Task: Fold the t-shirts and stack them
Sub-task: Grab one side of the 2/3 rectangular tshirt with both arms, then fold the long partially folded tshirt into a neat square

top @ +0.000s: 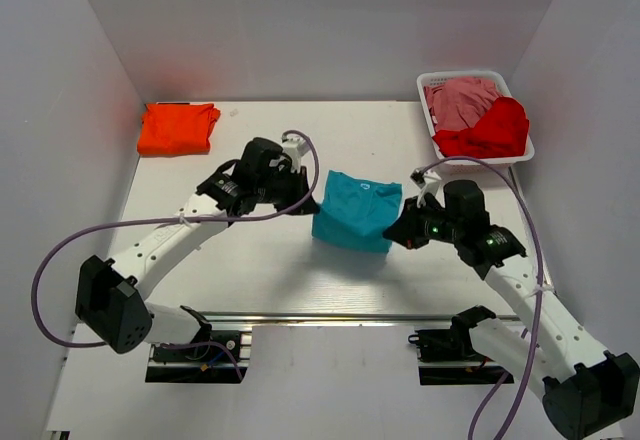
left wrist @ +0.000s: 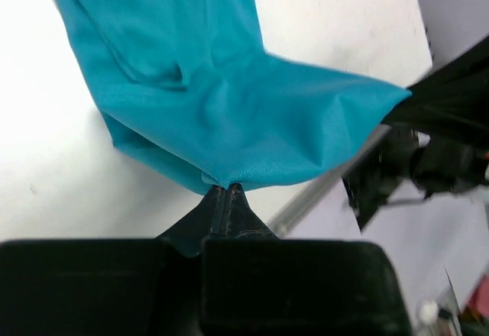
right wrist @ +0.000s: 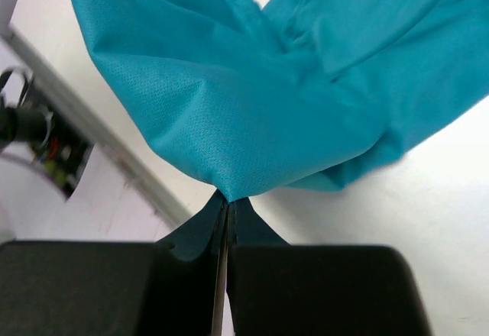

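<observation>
The teal t-shirt hangs folded between my two grippers above the middle of the table. My left gripper is shut on its left edge; in the left wrist view my left gripper pinches the teal cloth. My right gripper is shut on its right edge; in the right wrist view my right gripper pinches the teal cloth. A folded orange t-shirt lies at the far left corner. A red t-shirt and a pink t-shirt lie crumpled in the basket.
A white basket stands at the far right of the table. White walls close in the back and both sides. A metal rail runs along the table's near edge.
</observation>
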### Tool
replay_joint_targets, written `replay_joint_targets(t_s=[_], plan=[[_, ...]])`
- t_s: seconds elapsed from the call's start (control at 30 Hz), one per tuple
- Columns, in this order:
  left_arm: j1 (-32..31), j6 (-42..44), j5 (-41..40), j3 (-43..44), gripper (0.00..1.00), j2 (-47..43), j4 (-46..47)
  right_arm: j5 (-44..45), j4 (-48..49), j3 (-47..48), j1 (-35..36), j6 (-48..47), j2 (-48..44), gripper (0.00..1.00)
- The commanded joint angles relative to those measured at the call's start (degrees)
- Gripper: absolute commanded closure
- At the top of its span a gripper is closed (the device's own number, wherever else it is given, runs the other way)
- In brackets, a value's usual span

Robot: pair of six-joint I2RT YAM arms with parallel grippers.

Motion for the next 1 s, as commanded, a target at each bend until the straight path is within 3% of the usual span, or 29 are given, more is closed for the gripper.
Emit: replay_joint_targets(t_s=[0.0,0.17,0.47,0.77,0.97], plan=[[0.98,0.54,-5.6,3.38,1.0,1.35,7.92,9.41,4.71,3.98,-0.39,1.49,1.32,1.0],[0.99,2.99,-12.54,9.97,1.0,6.71,8.37,14.7,5.33,7.57,-0.83,3.43,6.68,1.0],[1.51,6.25,-13.69,23.95,1.0,22.09,4.76,19.63,5.33,13.81,-3.03,3.69,16.33,1.0],[3.8,7.48,-9.74,37.21,1.0,37.37,3.97,20.24,9.63,15.14,-5.31,5.63,23.81,1.0],[5.73,6.43,-8.42,41.26,1.0,42.75,5.29,21.65,16.48,16.54,-7.86,6.33,28.91,1.0]])
